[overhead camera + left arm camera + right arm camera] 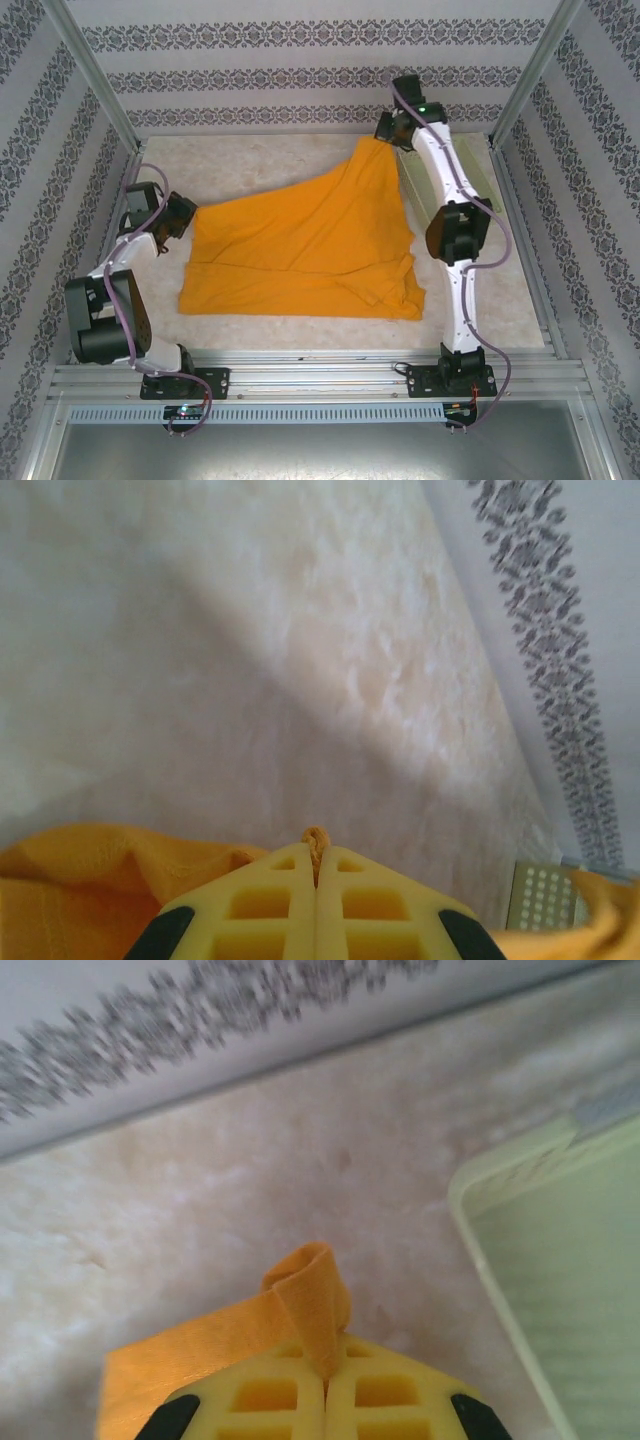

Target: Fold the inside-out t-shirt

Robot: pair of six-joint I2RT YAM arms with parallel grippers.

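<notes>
Pinching edges of the soft, light inside-out t-shirt, the left claw and right claw are fully closed; the cloth stretches between them on the table. It likely sags, so hems hold best.

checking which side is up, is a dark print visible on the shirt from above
No, the t-shirt shows plain orange cloth all over.

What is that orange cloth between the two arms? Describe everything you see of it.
It is a plain orange-yellow t-shirt of soft cloth, lying mostly flat on the pale table, its near part folded and creased. The left hand pinches its left edge; the right hand pinches a far corner, drawing it into a point.
</notes>
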